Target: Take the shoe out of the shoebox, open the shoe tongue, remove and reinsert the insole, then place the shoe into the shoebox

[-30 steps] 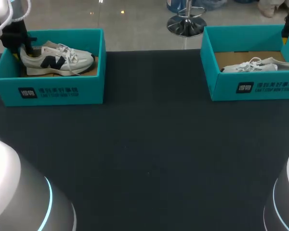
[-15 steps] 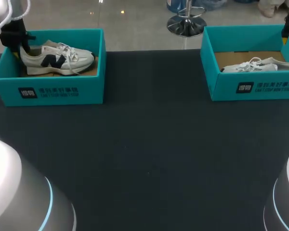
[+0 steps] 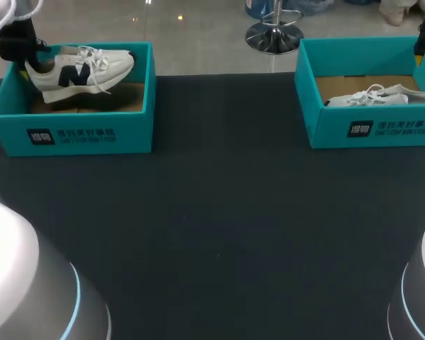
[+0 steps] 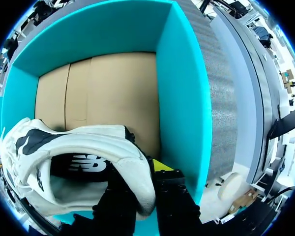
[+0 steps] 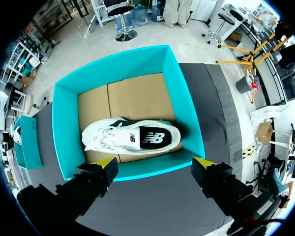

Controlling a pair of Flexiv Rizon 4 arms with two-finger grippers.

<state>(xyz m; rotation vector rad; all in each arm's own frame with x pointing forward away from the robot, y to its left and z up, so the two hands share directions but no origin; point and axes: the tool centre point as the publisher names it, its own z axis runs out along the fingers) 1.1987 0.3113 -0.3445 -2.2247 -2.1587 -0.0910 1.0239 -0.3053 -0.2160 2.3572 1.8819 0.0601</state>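
Left gripper [image 4: 145, 184]: clamped across heel of left shoe [image 3: 81, 69], one finger inside the collar, one outside. Shoe hanging at rim height over left box [image 3: 78, 131], long axis along the box, toe to the right. Right gripper [image 5: 154, 164]: wide open above right box [image 5: 64, 128], right shoe [image 5: 132, 136] lying inside, long axis parallel to the finger line, untouched.

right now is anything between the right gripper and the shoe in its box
Nothing visible. The right gripper hangs open above the box, whose top is open, and the shoe lies uncovered on its floor.
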